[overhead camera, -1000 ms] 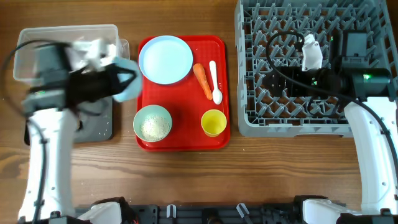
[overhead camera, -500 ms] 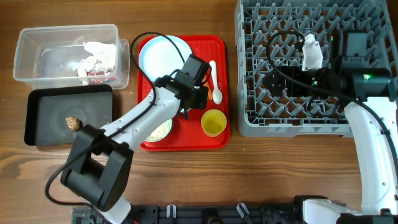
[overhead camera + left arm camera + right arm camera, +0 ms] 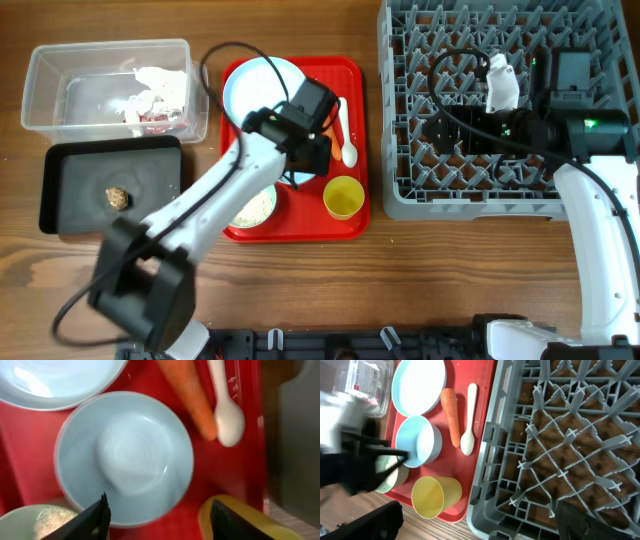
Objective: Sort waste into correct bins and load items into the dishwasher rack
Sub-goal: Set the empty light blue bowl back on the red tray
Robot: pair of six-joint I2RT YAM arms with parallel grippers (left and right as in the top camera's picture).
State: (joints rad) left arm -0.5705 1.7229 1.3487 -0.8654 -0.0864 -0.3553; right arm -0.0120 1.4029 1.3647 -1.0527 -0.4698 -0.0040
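The pale blue bowl [image 3: 125, 457] stands upright and empty on the red tray [image 3: 300, 225]. My left gripper [image 3: 160, 520] hovers over its near rim, open, one finger on each side. Around it lie the pale blue plate [image 3: 255, 85], the orange carrot [image 3: 187, 395], the white spoon [image 3: 345, 130], the yellow cup [image 3: 343, 197] and the pale green bowl [image 3: 45, 522] with white grains in it. My right gripper [image 3: 480, 525] hangs open and empty over the front left part of the grey dishwasher rack [image 3: 500, 40].
At the far left, the clear tub [image 3: 60, 100] holds white-and-red wrapper scraps [image 3: 150, 95]. In front of it the black tray [image 3: 70, 190] holds a small brown lump [image 3: 118, 196]. My left arm stretches diagonally from the table's front edge to the red tray.
My left arm carried the pale blue bowl from above the bins to the red tray, then opened its jaws, leaving the bowl standing there. The right arm has not moved.
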